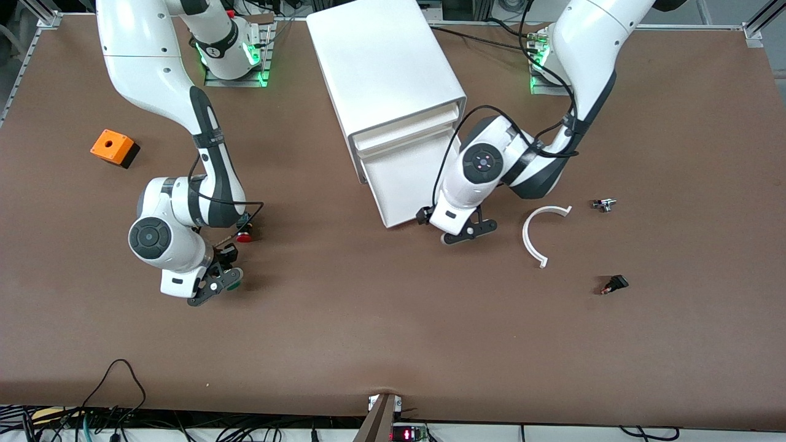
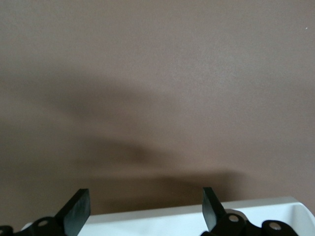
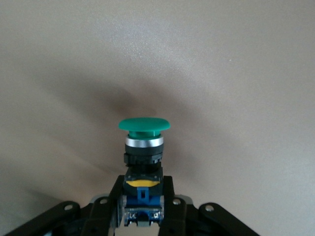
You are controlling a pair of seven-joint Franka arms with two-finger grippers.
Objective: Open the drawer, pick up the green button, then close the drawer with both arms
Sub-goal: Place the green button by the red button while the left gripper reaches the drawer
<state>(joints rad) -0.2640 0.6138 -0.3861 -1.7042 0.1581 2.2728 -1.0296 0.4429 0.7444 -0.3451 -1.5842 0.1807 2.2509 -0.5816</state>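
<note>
The white cabinet (image 1: 387, 67) stands at the middle of the table. Its bottom drawer (image 1: 399, 184) is pulled out toward the front camera. My left gripper (image 1: 468, 231) is open and empty at the drawer's front edge, at the corner toward the left arm's end. In the left wrist view the drawer's white rim (image 2: 197, 216) lies between the open fingers of that gripper (image 2: 144, 210). My right gripper (image 1: 215, 283) is shut on the green-capped button (image 1: 232, 281), low over the table. In the right wrist view this gripper (image 3: 143, 199) grips the button (image 3: 143, 125) by its blue body.
A red-capped button (image 1: 244, 236) lies on the table beside the right arm's wrist. An orange box (image 1: 113, 147) sits toward the right arm's end. A white curved piece (image 1: 561, 211), a small metal part (image 1: 603, 204) and a black part (image 1: 614, 284) lie toward the left arm's end.
</note>
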